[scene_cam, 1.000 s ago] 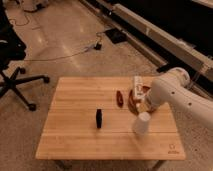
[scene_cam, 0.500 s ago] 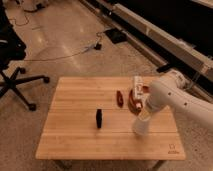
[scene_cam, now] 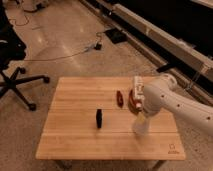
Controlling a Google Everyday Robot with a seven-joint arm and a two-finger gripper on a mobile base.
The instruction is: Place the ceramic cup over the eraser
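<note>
Over the right part of table (scene_cam: 75, 145), about midway between its front and back edges: gripper (scene_cam: 140, 114), mostly hidden behind the wrist of arm (scene_cam: 170, 102). Has sunk and swung slightly leftward across the last second, bringing the forearm lower. Directly under gripper, touching or nearly touching it: cup (scene_cam: 141, 126), pale, upright with a slight lean, hardly displaced from a second ago. Cannot tell whether clenched on cup or released. Cup still resting on the wood. Reads as an early stage, with no ground gained toward the target so far. To the left of gripper, well apart, at about the same depth: eraser (scene_cam: 99, 118), small, dark, standing on end, uncovered. Nothing between the two but bare boards. Behind gripper, close by: red thing (scene_cam: 120, 98), brown thing (scene_cam: 133, 103) and white box (scene_cam: 136, 85), all off the path. Likely calls next for securing cup, if not yet clenched, then a leftward carry and a lowering over eraser.
</note>
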